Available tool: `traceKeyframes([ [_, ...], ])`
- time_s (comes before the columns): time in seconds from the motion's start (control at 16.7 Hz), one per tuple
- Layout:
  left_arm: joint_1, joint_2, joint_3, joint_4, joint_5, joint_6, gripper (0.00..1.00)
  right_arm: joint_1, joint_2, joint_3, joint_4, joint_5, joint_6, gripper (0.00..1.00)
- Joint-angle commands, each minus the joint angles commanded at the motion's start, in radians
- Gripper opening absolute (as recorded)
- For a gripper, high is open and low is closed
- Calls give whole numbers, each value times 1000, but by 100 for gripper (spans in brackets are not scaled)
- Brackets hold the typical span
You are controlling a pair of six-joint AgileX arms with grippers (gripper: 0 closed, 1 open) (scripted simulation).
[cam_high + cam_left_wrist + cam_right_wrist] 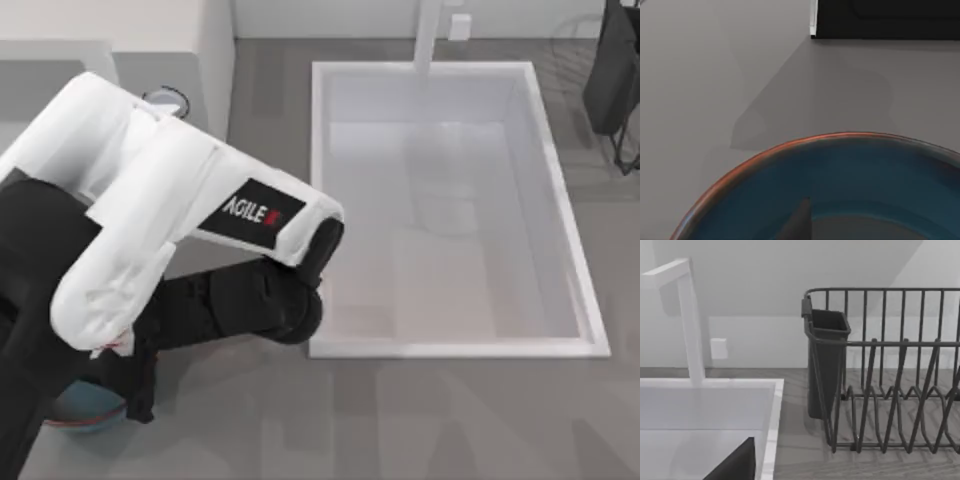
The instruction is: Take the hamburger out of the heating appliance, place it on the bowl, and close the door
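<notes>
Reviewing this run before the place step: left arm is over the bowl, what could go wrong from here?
1. In the top view the left arm covers most of the bowl, so a drop would be hard to check from above.
2. The left wrist view looks at the bowl's far rim and part of its inside; a release here could land on or outside the rim.
3. The microwave sits close behind the arm; retreating could clip it.

Left arm (170,230) over table's left, bowl (85,410) seemingly beneath.
</notes>
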Motion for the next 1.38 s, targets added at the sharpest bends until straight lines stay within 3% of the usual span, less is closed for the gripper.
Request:
traceKeyframes([
  [0.96,63,-7,-139,131,-64,44,0,0,0,0,0,0,0,100],
  [1.38,63,-7,-139,131,-64,44,53,0,0,0,0,0,0,100],
])
